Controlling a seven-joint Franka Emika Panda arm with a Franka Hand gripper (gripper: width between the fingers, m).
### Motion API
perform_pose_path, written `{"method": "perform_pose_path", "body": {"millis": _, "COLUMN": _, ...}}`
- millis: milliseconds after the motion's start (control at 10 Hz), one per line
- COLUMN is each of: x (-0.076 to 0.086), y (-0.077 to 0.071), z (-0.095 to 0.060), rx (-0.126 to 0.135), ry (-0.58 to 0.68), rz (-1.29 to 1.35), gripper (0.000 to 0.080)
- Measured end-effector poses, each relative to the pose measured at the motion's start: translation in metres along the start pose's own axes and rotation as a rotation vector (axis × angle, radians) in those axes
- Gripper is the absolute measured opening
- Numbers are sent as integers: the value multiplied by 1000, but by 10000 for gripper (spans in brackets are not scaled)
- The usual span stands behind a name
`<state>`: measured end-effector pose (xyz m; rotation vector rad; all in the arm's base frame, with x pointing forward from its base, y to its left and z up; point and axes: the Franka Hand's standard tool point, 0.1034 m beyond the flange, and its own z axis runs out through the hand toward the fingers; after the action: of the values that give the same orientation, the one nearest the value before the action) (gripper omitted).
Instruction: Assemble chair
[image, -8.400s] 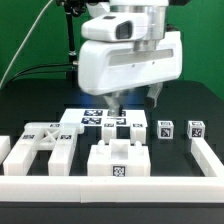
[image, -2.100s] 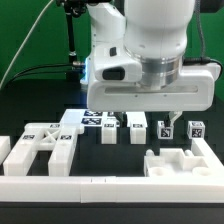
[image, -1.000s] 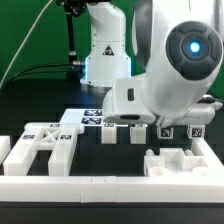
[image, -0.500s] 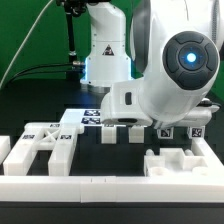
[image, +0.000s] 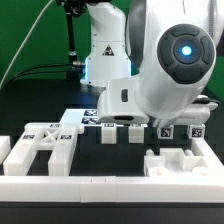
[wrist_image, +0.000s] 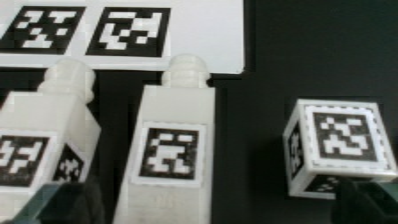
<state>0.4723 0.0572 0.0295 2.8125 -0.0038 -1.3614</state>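
Observation:
The chair parts are matte white with black-and-white tags. The slotted frame (image: 45, 145) lies at the exterior view's left and the flat slab (image: 180, 163) at the front right. Two pegged legs (image: 110, 132) (image: 135, 131) and two small cubes (image: 166, 132) (image: 197, 130) stand in a row behind them. In the wrist view my gripper (wrist_image: 210, 205) is open and empty. Its dark fingertips (wrist_image: 54, 205) straddle one leg (wrist_image: 175, 145), with the other leg (wrist_image: 45, 130) beside it and a cube (wrist_image: 338, 140) by the far fingertip. In the exterior view the arm hides the gripper.
The marker board (image: 90, 117) lies behind the legs and also shows in the wrist view (wrist_image: 128, 28). Long white border bars run along the front (image: 60, 185), the left (image: 5, 150) and the right (image: 212, 150). A green wall stands behind.
The slab has gone from the front middle to the front right. The arm has since turned and leaned over the row of legs and cubes; in the last half second it barely shifted.

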Motion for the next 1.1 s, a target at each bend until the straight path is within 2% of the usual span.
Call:
{"method": "perform_pose_path", "body": {"millis": 600, "x": 11, "y": 2, "z": 10, "rx": 1, "ry": 13, "rz": 5, "gripper": 649}}
{"method": "perform_pose_path", "body": {"millis": 800, "x": 11, "y": 2, "z": 10, "rx": 1, "ry": 12, "rz": 5, "gripper": 381}}
{"method": "perform_pose_path", "body": {"millis": 900, "x": 11, "y": 2, "z": 10, "rx": 1, "ry": 12, "rz": 5, "gripper": 381}}
{"method": "perform_pose_path", "body": {"millis": 1000, "x": 11, "y": 2, "z": 10, "rx": 1, "ry": 12, "rz": 5, "gripper": 282}}
{"method": "perform_pose_path", "body": {"millis": 1100, "x": 11, "y": 2, "z": 10, "rx": 1, "ry": 12, "rz": 5, "gripper": 282}}
